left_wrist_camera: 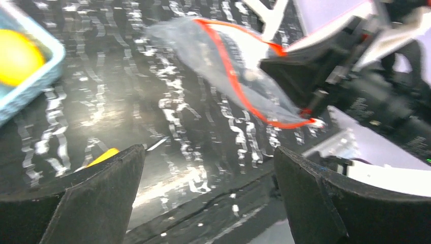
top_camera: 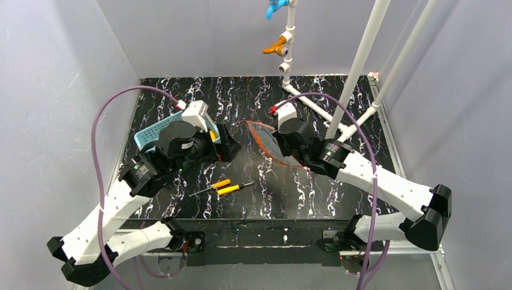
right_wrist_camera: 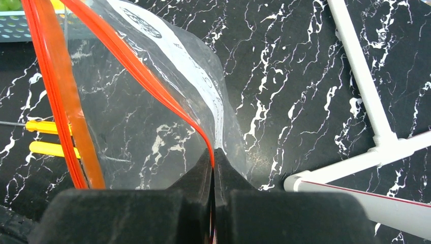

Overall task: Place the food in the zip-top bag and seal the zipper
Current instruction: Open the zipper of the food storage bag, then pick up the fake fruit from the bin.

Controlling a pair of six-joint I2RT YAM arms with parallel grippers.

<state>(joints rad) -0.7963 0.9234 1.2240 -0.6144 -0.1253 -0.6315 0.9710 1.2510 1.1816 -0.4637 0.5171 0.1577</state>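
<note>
Over the middle of the black marbled table (top_camera: 290, 187), the right gripper (right_wrist_camera: 214, 156) pinches the clear zip-top bag (right_wrist_camera: 147, 127) tight beside its red-orange zipper (right_wrist_camera: 136, 65). The left gripper (left_wrist_camera: 207, 160) gapes wide and empty near the light blue basket (left_wrist_camera: 50, 68), where the yellow lemon-like fruit (left_wrist_camera: 18, 56) lies.

My bench (top_camera: 253, 96) is a black slab veined with white marbling, shut in on three sides by plain pale grey walls (top_camera: 60, 60). White pipes (top_camera: 362, 54) slant up from its far right corner, and an upright one carries an orange valve (top_camera: 276, 45) and a blue tap (top_camera: 276, 7).
</note>
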